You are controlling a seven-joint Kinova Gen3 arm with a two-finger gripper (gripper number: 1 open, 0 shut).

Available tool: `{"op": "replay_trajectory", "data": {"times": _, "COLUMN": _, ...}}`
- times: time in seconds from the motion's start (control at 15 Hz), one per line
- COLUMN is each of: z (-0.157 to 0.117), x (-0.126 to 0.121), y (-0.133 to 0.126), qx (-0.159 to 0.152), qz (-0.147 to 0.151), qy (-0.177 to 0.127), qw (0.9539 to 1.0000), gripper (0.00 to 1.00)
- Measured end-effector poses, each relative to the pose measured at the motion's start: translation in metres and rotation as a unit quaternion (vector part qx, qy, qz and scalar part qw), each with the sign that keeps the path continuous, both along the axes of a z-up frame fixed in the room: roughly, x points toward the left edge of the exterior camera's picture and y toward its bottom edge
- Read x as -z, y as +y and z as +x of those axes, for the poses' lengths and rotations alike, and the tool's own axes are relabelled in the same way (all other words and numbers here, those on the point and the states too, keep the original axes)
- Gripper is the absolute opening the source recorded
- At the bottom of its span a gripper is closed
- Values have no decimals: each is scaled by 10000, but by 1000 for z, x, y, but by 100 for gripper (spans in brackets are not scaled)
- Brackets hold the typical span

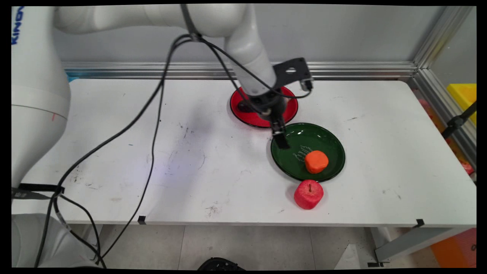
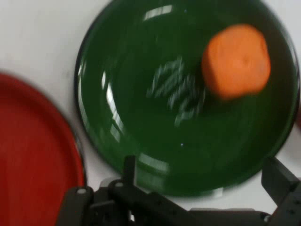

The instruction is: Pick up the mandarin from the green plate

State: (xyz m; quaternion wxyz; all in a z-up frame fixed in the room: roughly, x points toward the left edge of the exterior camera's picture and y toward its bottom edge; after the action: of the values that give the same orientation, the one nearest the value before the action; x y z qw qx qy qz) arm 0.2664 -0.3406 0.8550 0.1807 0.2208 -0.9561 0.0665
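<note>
green plate (image 1: 327, 141) sits right of centre on my white desk (image 1: 213, 167), and the black hand (image 1: 280, 137) hangs over its far-left rim. in the hand view (image 2: 200, 181) i see the two fingers (image 2: 129, 170) standing well apart, one at the lower left and one at the lower right, with nothing between them, so the hand is released and empty. an orange fruit (image 1: 316, 161), squarish and rounded like a toy persimmon or orange, lies on the near-right part of the green plate; in the hand view it (image 2: 236, 60) shows toward the upper right of the plate (image 2: 141, 61). pale scratch marks run across the plate's middle, just left of the fruit. a red plate (image 1: 255, 118) lies on the far side, just beside the green one, and the arm partly covers it; i can also see its edge (image 2: 33, 155) in the hand view. a red apple (image 1: 308, 194) with a short stem stands on the desk just near of the green plate's rim, close to the desk's near edge. black cables drape from the arm down across the left side of the desk.
</note>
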Motion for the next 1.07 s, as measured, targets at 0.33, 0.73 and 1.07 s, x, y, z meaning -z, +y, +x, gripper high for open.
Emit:
{"op": "replay_trajectory", "data": {"times": 0.33, "z": -43, "x": 19, "y": -5, "qx": 5, "qz": -138, "qy": 321, "qw": 9994, "gripper": 100}}
{"op": "replay_trajectory", "data": {"times": 0.73, "z": -73, "x": 38, "y": -4, "qx": -107, "qz": -194, "qy": 517, "qw": 9984, "gripper": 100}}
{"op": "replay_trajectory", "data": {"times": 1.07, "z": -82, "x": 55, "y": -2, "qx": -292, "qz": -165, "qy": 576, "qw": 9978, "gripper": 100}}
